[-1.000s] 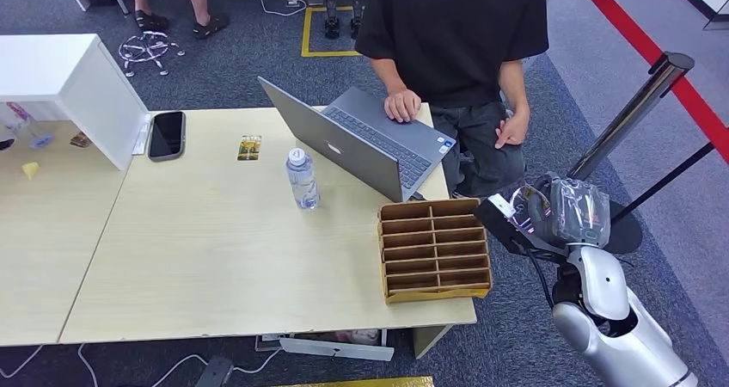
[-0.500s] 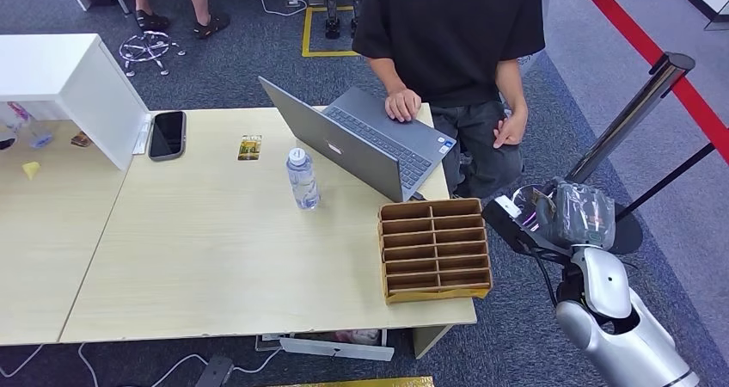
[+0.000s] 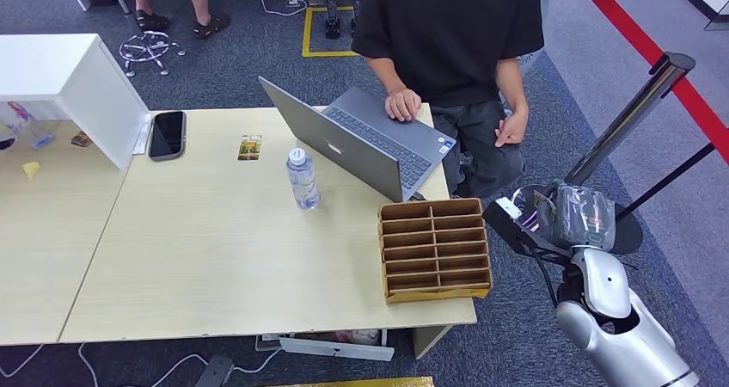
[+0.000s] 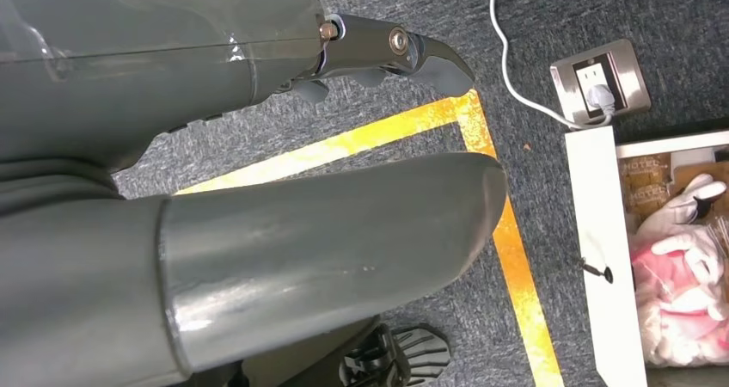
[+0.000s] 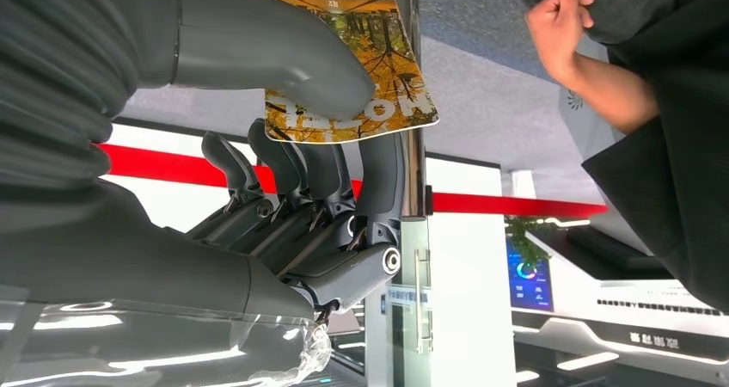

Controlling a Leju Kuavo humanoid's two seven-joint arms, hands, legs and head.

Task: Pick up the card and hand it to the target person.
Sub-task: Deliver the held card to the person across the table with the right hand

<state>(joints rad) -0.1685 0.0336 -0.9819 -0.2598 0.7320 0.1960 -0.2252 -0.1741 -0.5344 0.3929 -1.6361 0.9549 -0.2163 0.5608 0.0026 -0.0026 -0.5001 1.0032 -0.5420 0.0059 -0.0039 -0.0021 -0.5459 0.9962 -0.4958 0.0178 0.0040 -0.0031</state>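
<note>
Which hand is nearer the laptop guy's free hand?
Right. The right hand, pinching the card, is raised near the person's hand; the left hand hangs low over carpet.

Office corner with a light wood table (image 3: 215, 258) on grey-blue carpet (image 3: 585, 86).

A red barrier belt runs above the carpet toward the far right corner, with a dark stanchion post (image 3: 632, 116) standing beside it; yellow tape (image 3: 331, 34) marks a rectangle on the floor beyond the table's far edge, and more yellow tape (image 4: 507, 232) shows near a floor socket (image 4: 600, 79) with a white cable (image 4: 507, 69). A white partition box (image 3: 77, 86) sits at the table's far left corner. What may be glass panels and lit displays (image 5: 550, 284) stand farther off.
</note>
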